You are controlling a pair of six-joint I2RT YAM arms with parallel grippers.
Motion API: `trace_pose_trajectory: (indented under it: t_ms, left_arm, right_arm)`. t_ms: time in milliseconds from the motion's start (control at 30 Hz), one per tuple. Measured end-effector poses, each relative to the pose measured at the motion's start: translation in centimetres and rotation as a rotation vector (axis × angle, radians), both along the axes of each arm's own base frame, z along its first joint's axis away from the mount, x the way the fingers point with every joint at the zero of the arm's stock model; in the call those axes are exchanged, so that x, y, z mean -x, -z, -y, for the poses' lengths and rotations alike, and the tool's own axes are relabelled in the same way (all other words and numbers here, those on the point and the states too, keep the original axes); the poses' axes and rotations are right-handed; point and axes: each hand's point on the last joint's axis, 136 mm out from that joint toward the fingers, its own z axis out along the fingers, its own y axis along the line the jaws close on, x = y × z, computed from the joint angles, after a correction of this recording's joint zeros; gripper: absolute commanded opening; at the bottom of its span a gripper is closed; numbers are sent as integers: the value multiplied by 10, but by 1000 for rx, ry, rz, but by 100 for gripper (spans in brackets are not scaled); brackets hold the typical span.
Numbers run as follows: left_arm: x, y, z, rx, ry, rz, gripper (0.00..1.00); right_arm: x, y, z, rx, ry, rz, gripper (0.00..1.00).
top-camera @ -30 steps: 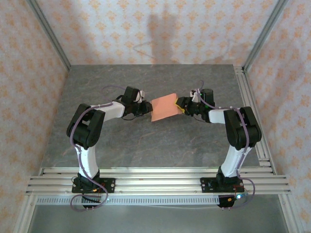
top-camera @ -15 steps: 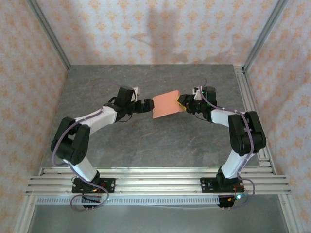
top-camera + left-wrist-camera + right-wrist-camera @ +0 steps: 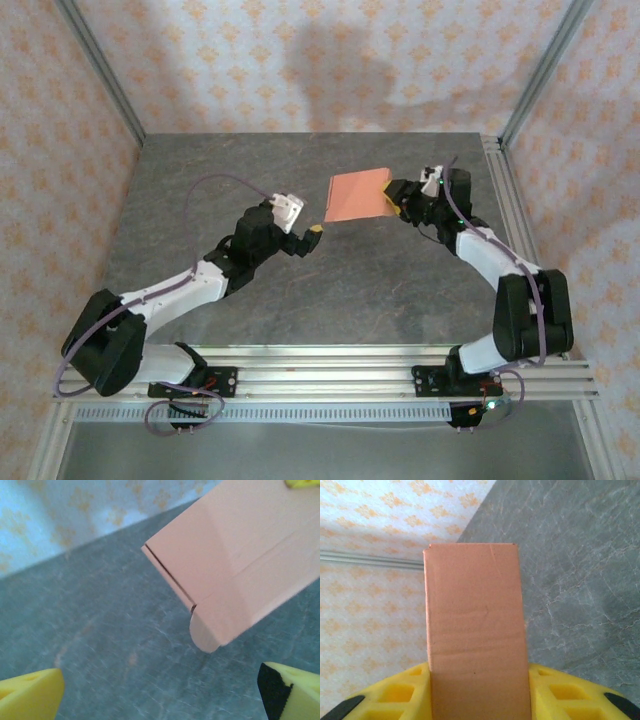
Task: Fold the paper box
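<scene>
The right hand (image 3: 398, 201) is clamped on one end of the paper box (image 3: 357, 195). The left hand (image 3: 303, 232) is wide apart and should push the round flap (image 3: 205, 637) in gently.

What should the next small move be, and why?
Probably move the open left gripper to the paper box and press in the rounded tab: it sticks out at the corner, the seam beside it gapes, and the right gripper holds the box by its other end.
</scene>
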Motion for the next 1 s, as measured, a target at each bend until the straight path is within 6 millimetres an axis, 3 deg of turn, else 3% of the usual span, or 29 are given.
trace_pose_trajectory:
  t_ms: [200, 467, 767, 1000]
  left_arm:
    - [8, -16, 8, -141, 121, 186, 100]
    - [10, -32, 17, -186, 268, 316, 100]
    - [16, -32, 33, -192, 428, 354, 98]
    - [19, -44, 41, -229, 493, 415, 93]
  right_arm:
    - [11, -28, 3, -85, 23, -20, 36]
    - [37, -47, -3, -179, -6, -124, 33]
    - [60, -62, -12, -310, -49, -233, 33]
    - [77, -57, -13, -337, -62, -285, 33]
